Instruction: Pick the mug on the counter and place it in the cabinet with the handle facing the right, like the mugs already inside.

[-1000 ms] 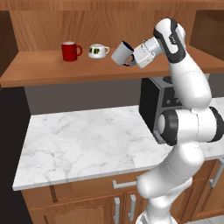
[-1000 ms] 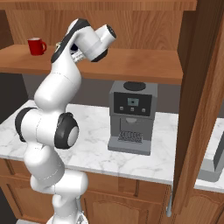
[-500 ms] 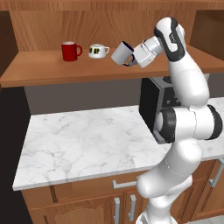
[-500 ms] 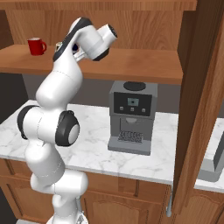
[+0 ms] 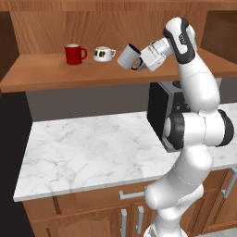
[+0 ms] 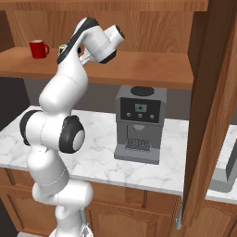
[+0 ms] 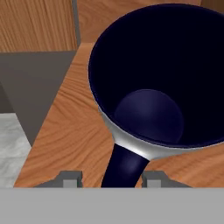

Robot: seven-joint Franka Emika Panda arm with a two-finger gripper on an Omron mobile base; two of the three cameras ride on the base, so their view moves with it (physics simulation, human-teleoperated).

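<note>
Item: mug [image 5: 128, 56], upper middle of the left base view, tilted over the cabinet [image 5: 41, 76] shelf, mouth toward the pincer [image 7: 112, 178]. Handle [image 7: 123, 165] lies between the 2 tips, which stand slightly apart beside it; actual grip unclear.

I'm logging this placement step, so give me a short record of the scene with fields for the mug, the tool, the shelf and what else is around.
mug: light grey mug with dark inside, tilted, over the shelf, right of the other cups
handle: dark handle lies between the tool's finger tips
tool: tool at the handle, finger tips apart on either side of it
shelf: wooden cabinet shelf holds red mug and white cup
counter: marble counter, coffee machine on it
</note>
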